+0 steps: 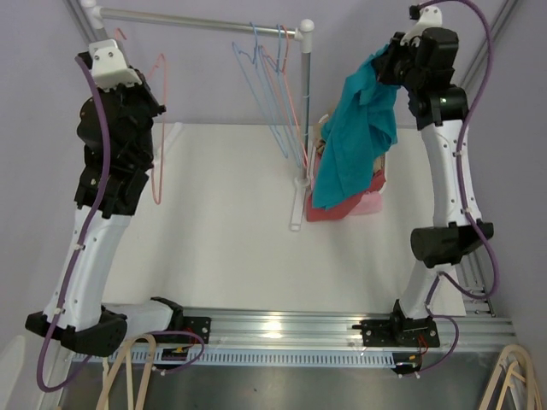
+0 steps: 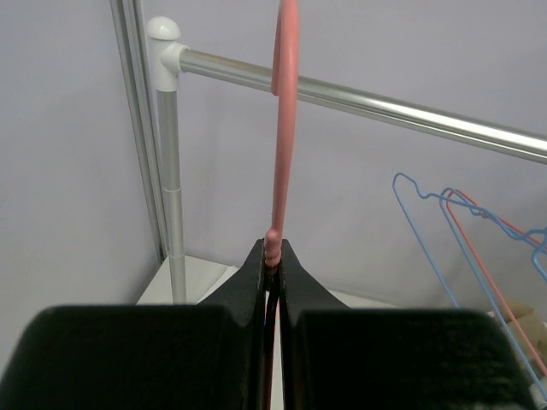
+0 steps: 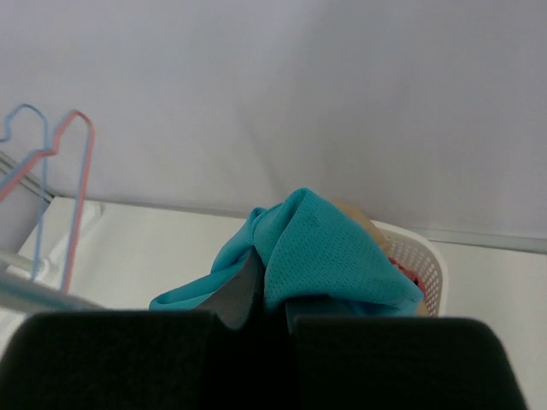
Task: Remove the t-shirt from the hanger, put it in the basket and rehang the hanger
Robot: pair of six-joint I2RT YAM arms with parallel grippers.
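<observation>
A teal t-shirt (image 1: 357,137) hangs free from my right gripper (image 1: 389,64), which is shut on its top, high above the white basket (image 1: 382,181) at the back right. In the right wrist view the shirt (image 3: 329,256) drapes over my shut jaws. A bare pink hanger (image 1: 159,128) is pinched at its neck by my left gripper (image 1: 141,94), which is shut on it. In the left wrist view the hanger's hook (image 2: 285,120) rises from my gripper (image 2: 273,256) up to the metal rail (image 2: 376,102). The shirt is off the hanger.
The clothes rail (image 1: 197,20) spans the back on metal posts (image 1: 305,102). Several blue and pink wire hangers (image 1: 273,85) hang near its right end. The basket holds red and pink clothes (image 1: 342,209). The white table (image 1: 231,222) lies below.
</observation>
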